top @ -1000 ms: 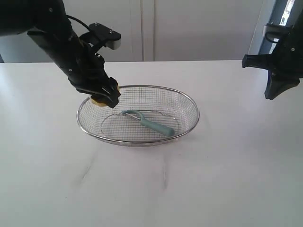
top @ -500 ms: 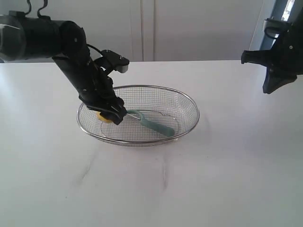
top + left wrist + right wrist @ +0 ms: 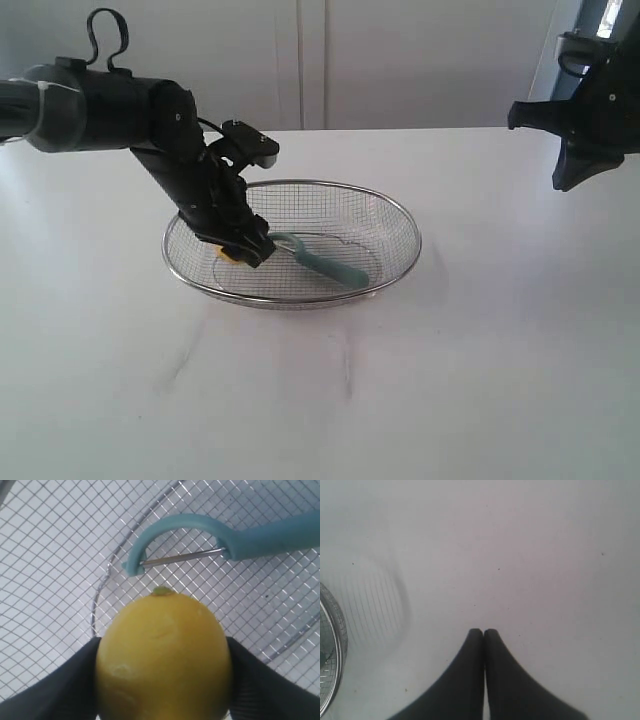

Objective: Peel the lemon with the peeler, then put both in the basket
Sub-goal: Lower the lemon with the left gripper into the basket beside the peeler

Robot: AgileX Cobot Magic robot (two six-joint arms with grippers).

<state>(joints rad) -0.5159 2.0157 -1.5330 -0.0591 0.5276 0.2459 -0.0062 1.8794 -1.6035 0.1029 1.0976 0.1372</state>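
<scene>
The yellow lemon (image 3: 162, 655) sits between the black fingers of my left gripper (image 3: 162, 680), which is shut on it. In the exterior view only a sliver of the lemon (image 3: 230, 255) shows beside the left gripper (image 3: 245, 248), low inside the wire basket (image 3: 400, 222). The teal peeler (image 3: 325, 262) lies on the basket's mesh floor; its curved head (image 3: 175, 535) is just beyond the lemon. My right gripper (image 3: 483, 632) is shut with nothing in it, held above the table far to the right (image 3: 578, 170).
The basket rim (image 3: 332, 650) shows at one edge of the right wrist view. White table (image 3: 320, 400) stretches all around the basket. A white wall with cabinet panels stands behind the table.
My left arm has lowered the lemon from the basket's left rim down into the basket, close to the peeler's head. The right arm has hardly moved.
</scene>
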